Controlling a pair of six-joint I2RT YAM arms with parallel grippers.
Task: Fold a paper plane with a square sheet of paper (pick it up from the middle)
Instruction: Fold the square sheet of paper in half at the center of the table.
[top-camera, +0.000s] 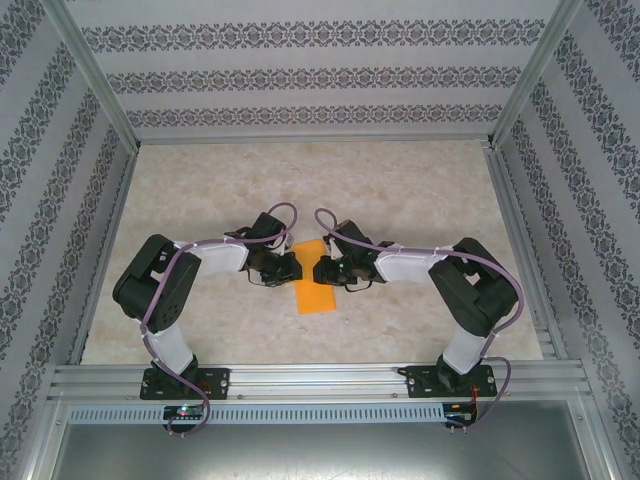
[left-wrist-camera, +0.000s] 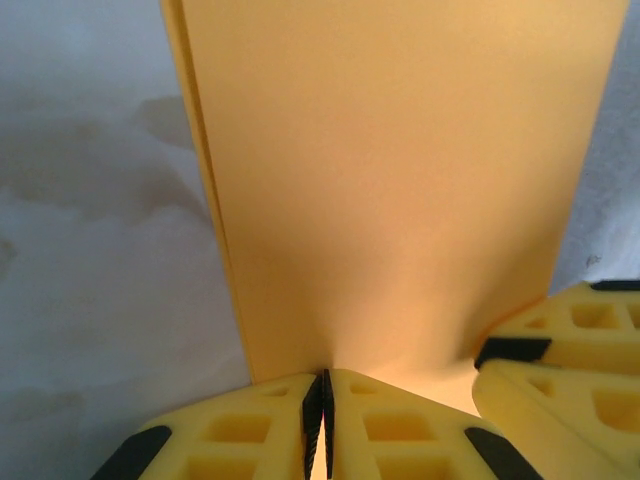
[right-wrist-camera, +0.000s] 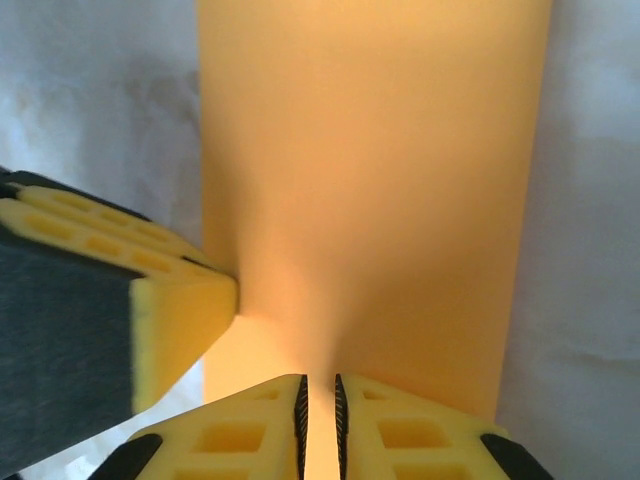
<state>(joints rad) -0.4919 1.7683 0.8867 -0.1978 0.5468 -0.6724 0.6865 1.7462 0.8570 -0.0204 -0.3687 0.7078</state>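
The square sheet of paper (top-camera: 316, 292) lies on the marble table as a narrow orange-yellow rectangle, with two layers showing along its left edge (left-wrist-camera: 205, 150). My left gripper (top-camera: 293, 266) meets it from the left at mid-length. Its jaws (left-wrist-camera: 324, 378) are pressed together on the paper (left-wrist-camera: 400, 180). My right gripper (top-camera: 322, 270) faces it from the right. Those jaws (right-wrist-camera: 318, 382) stand a thin slit apart with the flat paper (right-wrist-camera: 380, 170) showing between them. Each wrist view has the other gripper's yellow fingers (left-wrist-camera: 560, 345) (right-wrist-camera: 180, 300) touching the sheet. The paper plane is out of view.
The marble tabletop (top-camera: 200, 190) stretches around the sheet. Aluminium frame posts and patterned walls (top-camera: 300, 80) close it in at the back and sides. A metal rail (top-camera: 320, 378) carries both arm bases along the near edge.
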